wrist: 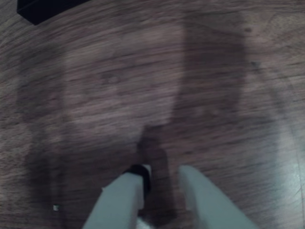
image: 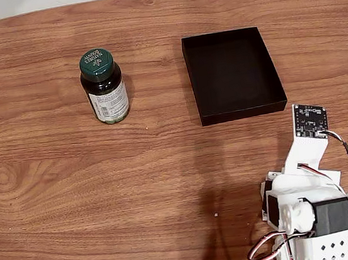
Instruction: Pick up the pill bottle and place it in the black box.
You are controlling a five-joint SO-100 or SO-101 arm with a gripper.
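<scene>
Main risk: a tip-over. The pill bottle [image: 104, 88] stands upright and tall on its base, so an approach that clips the cap [image: 96, 62] or comes in off-centre would likely knock it flat and let it roll on the smooth wooden counter [image: 74, 199]. Second risk: the path. The arm [image: 311, 214] sits at the near right of the fixed view with the black box [image: 234, 75] just beyond it, so a low sweep toward the bottle could catch the box's near wall and shove it. The small circuit board on its white bracket [image: 310, 121] rides close to the box's near right corner, another snag point.

Position: the bottle is far left on the counter in the fixed view, well apart from the box, which lies far centre-right and is empty. The bottle is well apart from the jaws too, off to the far left of the arm.

Jaws: in the wrist view the gripper [wrist: 164, 174] hangs over bare wood, its two pale fingers slightly spread with a narrow gap, holding nothing. A corner of the box [wrist: 45, 9] shows at that view's top left. Pick not yet started.
</scene>
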